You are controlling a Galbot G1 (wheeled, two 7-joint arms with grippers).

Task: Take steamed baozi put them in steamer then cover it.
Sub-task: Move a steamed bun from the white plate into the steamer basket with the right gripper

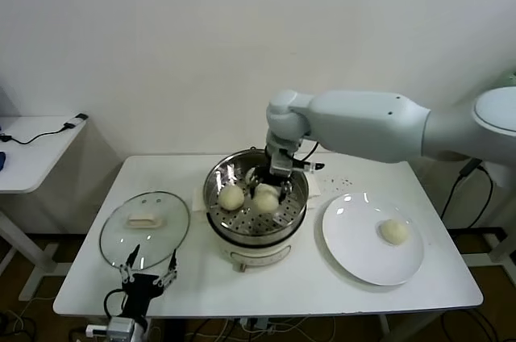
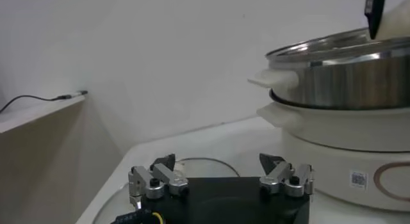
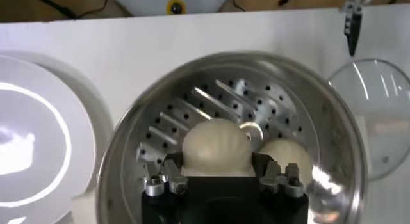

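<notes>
The steamer point(image 1: 242, 229) stands mid-table, its perforated tray showing in the right wrist view point(image 3: 211, 97). My right gripper point(image 1: 272, 186) reaches down into it, its fingers point(image 3: 172, 171) pressed against both sides of a cream-white baozi point(image 3: 214, 142), which sits low over the tray. A second baozi point(image 1: 232, 197) lies beside it in the steamer point(image 3: 286, 156). Another baozi point(image 1: 393, 231) lies on the white plate point(image 1: 355, 253). The glass cover point(image 1: 145, 225) lies flat on the table left of the steamer. My left gripper point(image 1: 151, 260) is open and empty at the cover's near edge point(image 2: 218, 160).
The plate sits right of the steamer, close to it point(image 3: 38, 136). The steamer's white base and side handle point(image 2: 272, 79) face my left gripper. A small side table point(image 1: 32, 144) with a cable stands far left. The wall is close behind the table.
</notes>
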